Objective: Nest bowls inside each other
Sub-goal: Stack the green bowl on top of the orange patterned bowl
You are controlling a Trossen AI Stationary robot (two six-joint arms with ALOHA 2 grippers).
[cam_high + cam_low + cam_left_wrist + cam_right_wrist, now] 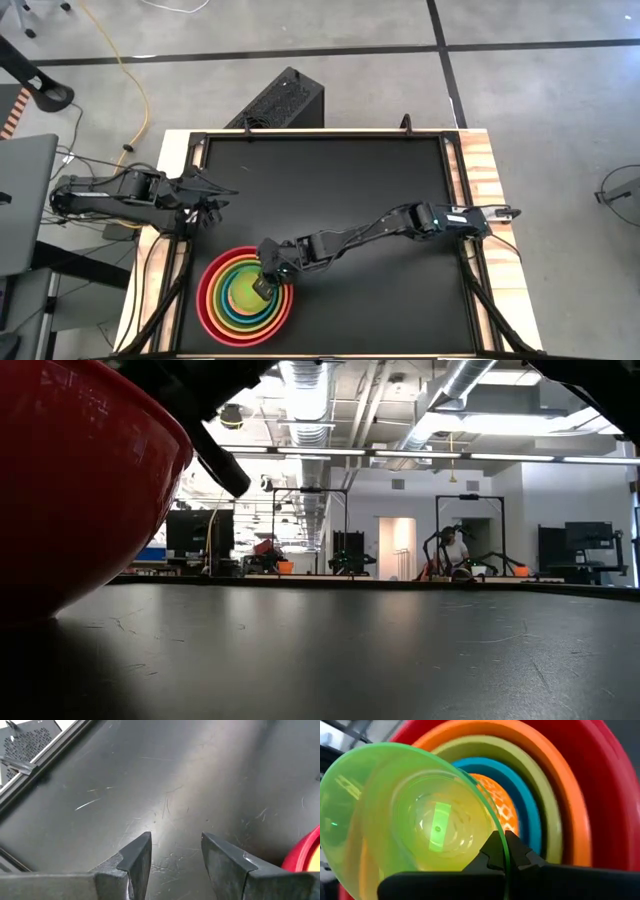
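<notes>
A nest of bowls (245, 296) sits near the table's front edge, left of middle: red (615, 795) outermost, then orange (570, 785), lime green (545, 795), blue (527, 805) and a patterned orange one (505, 807) at the centre. My right gripper (505, 845) is over the nest's middle (263, 287), shut on the smallest bright green bowl (415, 815). My left gripper (175, 852) hangs open over bare table near the left edge (205, 212), with the red bowl's rim (305, 855) off to one side. My right gripper pinches the green bowl's rim (506, 862), one finger (490, 852) on the inner side of the wall and the other (522, 852) on the outer side. The fingers slant down from the table's right. The bowl is tipped steeply, its open side turned toward the wrist, just over the patterned bowl; whether they touch I cannot tell.
The low view shows the red bowl's outer wall (80, 480) resting on the black tabletop (350, 650), which stretches away to the right. A raised frame (320, 135) runs round the table. A dark box (285, 100) stands on the floor beyond the far edge.
</notes>
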